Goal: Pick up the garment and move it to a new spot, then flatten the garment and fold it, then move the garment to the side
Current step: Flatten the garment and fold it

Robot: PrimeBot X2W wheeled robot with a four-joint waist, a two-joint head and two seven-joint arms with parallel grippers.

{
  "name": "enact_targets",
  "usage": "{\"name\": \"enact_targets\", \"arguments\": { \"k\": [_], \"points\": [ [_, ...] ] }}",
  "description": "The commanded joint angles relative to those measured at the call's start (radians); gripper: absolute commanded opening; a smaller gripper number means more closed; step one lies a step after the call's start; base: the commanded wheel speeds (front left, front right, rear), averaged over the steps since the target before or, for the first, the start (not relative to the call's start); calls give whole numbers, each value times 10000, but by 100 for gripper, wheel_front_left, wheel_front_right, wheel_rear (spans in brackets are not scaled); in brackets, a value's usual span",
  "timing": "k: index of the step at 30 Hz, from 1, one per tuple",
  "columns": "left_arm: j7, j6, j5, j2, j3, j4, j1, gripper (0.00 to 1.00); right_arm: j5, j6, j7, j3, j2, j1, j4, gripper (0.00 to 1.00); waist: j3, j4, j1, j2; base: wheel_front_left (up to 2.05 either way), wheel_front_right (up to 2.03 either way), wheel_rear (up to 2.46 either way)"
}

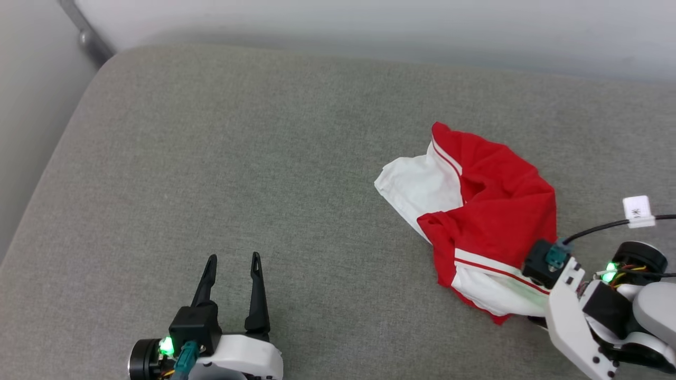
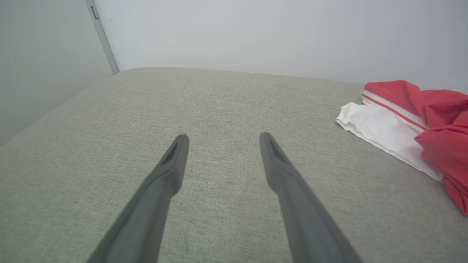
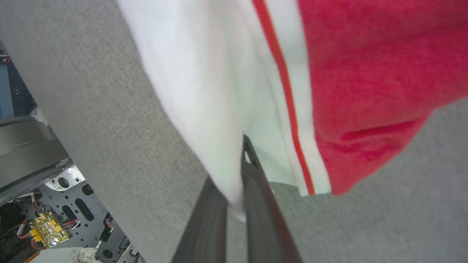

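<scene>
One right claw (image 3: 234,164) fingertip under the garment (image 1: 491,211) (clenched on its white sleeve); left claw (image 1: 233,262) splayed, empty.

shirt (image 3: 351,73) – red body, white sleeve, striped seam, over grey cushion (image 3: 91,91) | right gripper (image 3: 236,162) – closed, pinching white sleeve edge | base wiring (image 3: 47,226) lower left

Indoor rm, maybe lab: grey upholstered surface (image 1: 211,158), bare wall (image 1: 369,21).

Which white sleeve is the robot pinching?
The near sleeve, by the robot's right side: the right gripper has its fingers shut on it. The far sleeve lies loose on the grey cushion.
</scene>
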Motion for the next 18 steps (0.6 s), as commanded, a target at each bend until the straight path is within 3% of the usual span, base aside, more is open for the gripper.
{"name": "enact_targets", "arguments": {
  "k": [1,10,15,18],
  "points": [
    [-26,30,27,-3,68,6,189,100,66,-5,-293,25,-209,35,-44,0,-337,-181,-1,0,0,0,0],
    [-26,13,-6,-3,300,-106,639,100,575,-5,-1775,-511,-1705,-48,27,0,-918,-705,-1,0,0,0,0],
    [-26,-21,-44,-3,335,-164,703,100,952,-5,-2142,-944,-2313,517,1116,0,-832,-834,-1,0,0,0,0],
    [-26,-49,-39,-3,316,-154,626,100,1280,-3,-2277,-1050,-2292,1085,2139,0,-727,-828,-1,0,0,0,0]
  ]
}}
